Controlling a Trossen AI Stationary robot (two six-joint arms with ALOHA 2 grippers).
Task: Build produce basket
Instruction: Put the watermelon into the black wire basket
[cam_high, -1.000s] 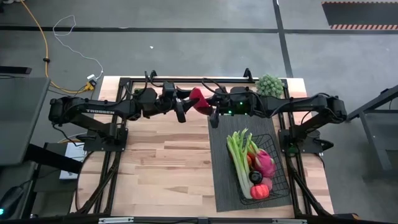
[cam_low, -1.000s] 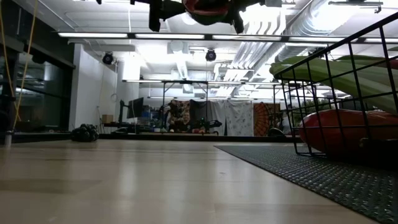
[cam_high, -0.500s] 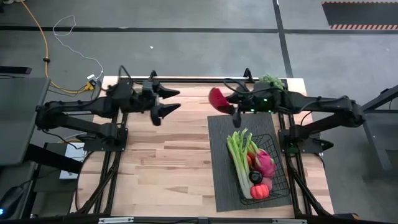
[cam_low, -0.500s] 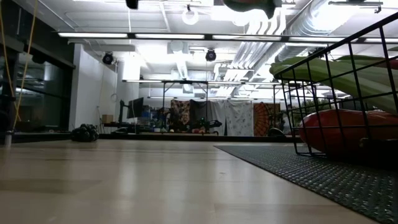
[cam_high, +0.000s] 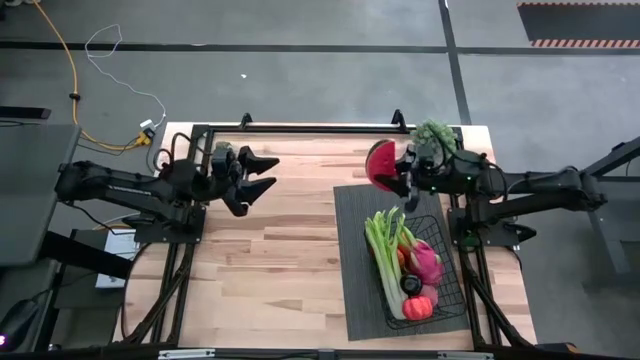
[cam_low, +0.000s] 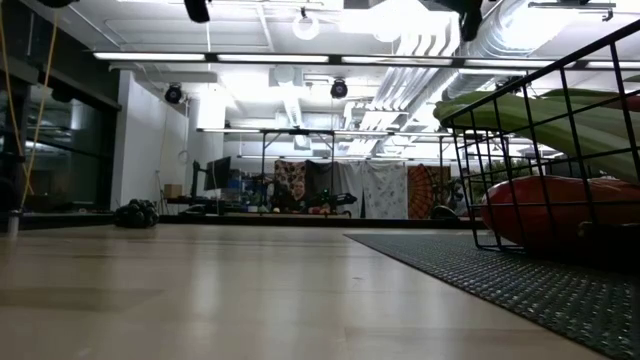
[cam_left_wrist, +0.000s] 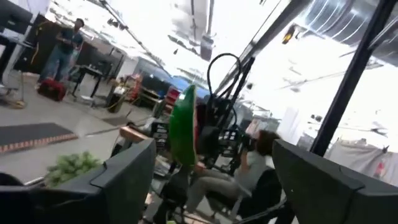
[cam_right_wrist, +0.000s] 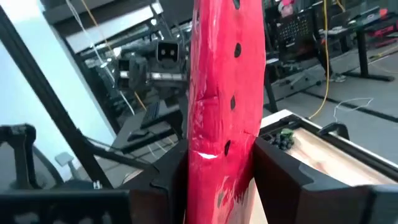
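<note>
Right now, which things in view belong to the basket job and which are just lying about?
Job:
- basket on the mat, holding celery and dragon fruit
- watermelon slice in the right gripper
- green grapes, table's far right corner
- left gripper, open, empty

Lying about:
- yellow cable on the floor

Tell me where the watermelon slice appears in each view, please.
High view: watermelon slice at the table's far edge, held by the right end effector, beyond the basket.
Low view: not in it.
Left wrist view: the slice is mid-picture, green rind facing the camera.
Right wrist view: the slice fills the centre, between the fingers.
Shared landmark: the right end effector gripping it.
</note>
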